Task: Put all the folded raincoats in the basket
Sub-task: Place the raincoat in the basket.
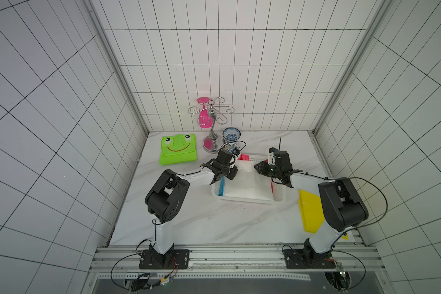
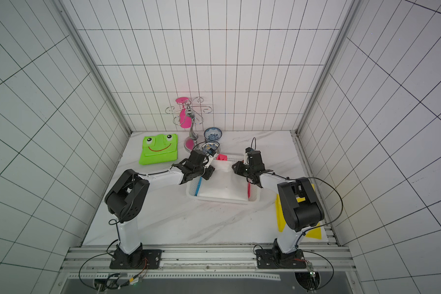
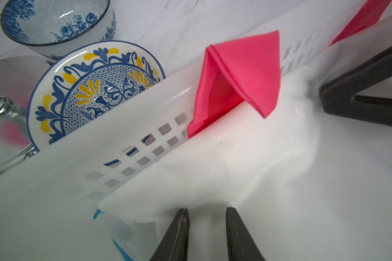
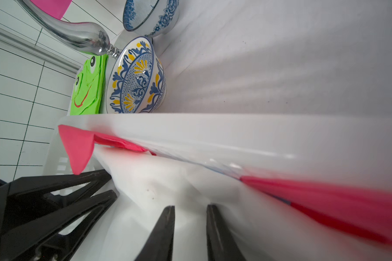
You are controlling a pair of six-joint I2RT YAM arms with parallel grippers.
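Left pincer (image 3: 206, 211): jaws part open, empty, just over the white raincoat (image 3: 281, 169), and creases fan out from its tips!
Raincoat: held by neither pincer, lying flat in the basket (image 1: 278, 194) below them.
Handling: light, limp, probably slick. It sags and slides, so I'd take gathered corners, never the flat middle.
Right pincer (image 4: 190, 208): jaws part open too, empty, over the raincoat's far right part, just inside the basket's far wall.
Hidden: basket floor fully covered; pink cloth (image 3: 247, 67) ahead of the left pincer mostly tucked under; red strip (image 4: 326, 203) beside the right pincer too blurred to read.
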